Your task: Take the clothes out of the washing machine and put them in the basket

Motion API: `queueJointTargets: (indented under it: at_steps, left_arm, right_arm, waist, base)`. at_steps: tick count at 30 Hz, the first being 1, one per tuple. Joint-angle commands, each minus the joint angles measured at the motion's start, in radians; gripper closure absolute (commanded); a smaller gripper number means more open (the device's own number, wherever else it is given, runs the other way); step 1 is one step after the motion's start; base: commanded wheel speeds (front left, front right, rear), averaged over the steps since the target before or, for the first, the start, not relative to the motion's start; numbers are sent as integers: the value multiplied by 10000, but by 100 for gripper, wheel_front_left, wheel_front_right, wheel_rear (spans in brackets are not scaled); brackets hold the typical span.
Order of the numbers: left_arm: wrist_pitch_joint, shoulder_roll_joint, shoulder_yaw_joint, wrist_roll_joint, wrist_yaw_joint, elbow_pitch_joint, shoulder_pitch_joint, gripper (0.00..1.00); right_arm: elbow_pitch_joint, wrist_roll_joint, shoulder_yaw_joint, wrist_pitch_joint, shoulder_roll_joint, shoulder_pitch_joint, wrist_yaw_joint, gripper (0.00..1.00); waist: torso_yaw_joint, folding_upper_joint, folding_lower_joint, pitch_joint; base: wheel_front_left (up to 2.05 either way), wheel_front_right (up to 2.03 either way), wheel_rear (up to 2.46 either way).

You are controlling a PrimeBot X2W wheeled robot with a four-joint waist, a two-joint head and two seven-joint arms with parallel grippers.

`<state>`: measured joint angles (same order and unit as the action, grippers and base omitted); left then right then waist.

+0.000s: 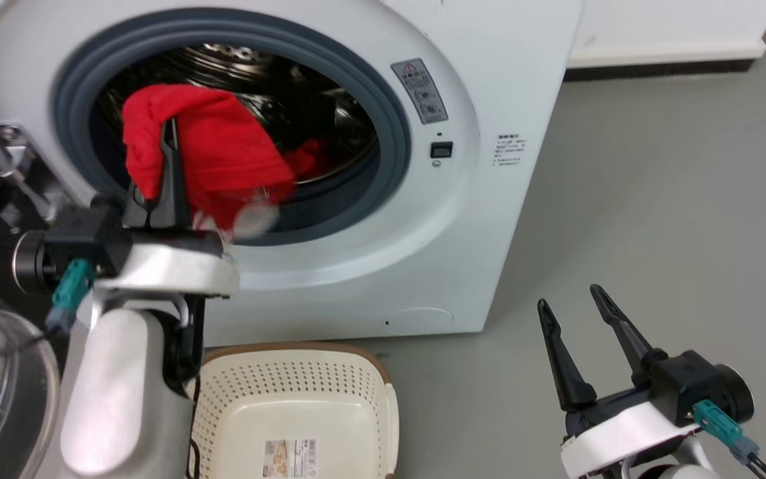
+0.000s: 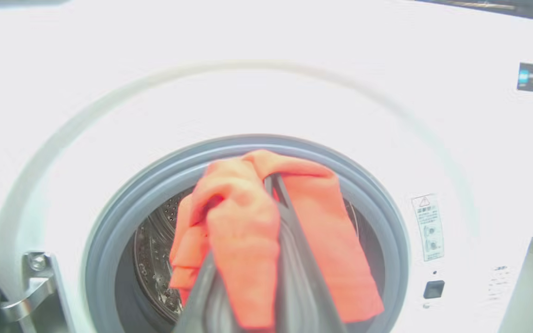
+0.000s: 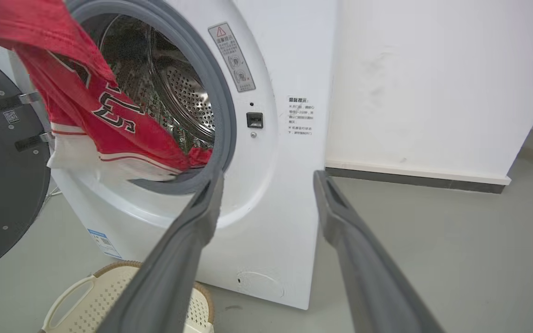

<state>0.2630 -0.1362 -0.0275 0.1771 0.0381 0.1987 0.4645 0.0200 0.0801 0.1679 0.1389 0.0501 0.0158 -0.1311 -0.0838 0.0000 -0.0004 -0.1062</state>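
Head view: your left gripper [image 1: 169, 130] is clamped on a red garment [image 1: 230, 153] at the washing machine [image 1: 503, 100] mouth; another red piece [image 1: 306, 159] lies in the drum [image 1: 250, 66]. The basket [image 1: 270, 392] sits on the floor [image 1: 655, 199] below. Left wrist view: fabric drapes over both fingers [image 2: 296, 259]. Right wrist view: your right gripper [image 3: 269, 175], fingers apart, holds nothing; the garment's lettering shows

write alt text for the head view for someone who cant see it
The left gripper holds a red garment at the washer's open mouth, with more red cloth in the drum behind it. A cream basket sits on the grey floor in front of the washer, and the right gripper hangs open at lower right.
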Motion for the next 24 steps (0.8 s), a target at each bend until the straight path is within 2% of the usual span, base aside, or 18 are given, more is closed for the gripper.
queueJointTargets:
  at_steps: [1,8,12,13,18,24]
  left_arm:
    - [24,44,-41,-73,-19,-293,-272,100]
    - [-390,131,-412,-277,-243,-3133,-2107,100]
    - [-941,184,-474,-206,-484,-4079,-3436,100]
    - [-1253,329,-625,-67,-648,-3987,-4467,100]
    - [-1189,555,-843,406,-735,-2258,-5421,100]
    - [-475,732,-1087,957,-458,1028,-4311,100]
  right_arm:
    - [62,26,-7,-31,1,-139,5,0]
    - [257,68,-9,-160,1,-448,7,0]
    - [338,19,-28,-201,1,-479,7,0]
    - [431,-14,-35,-244,1,-437,7,0]
    - [613,-123,22,-292,1,-56,5,0]
    - [799,-418,88,-418,3,461,7,0]
  waist:
    - [250,0,4,285]
    - [699,0,4,484]
    - [955,0,4,364]
    - [1161,0,4,159]
    - [1407,0,4,-604]
    - [1560,0,4,-2039]
  base:
    - [0,0,0]
    - [0,0,0]
    - [0,0,0]
    - [0,0,0]
    - [0,0,0]
    - [0,0,0]
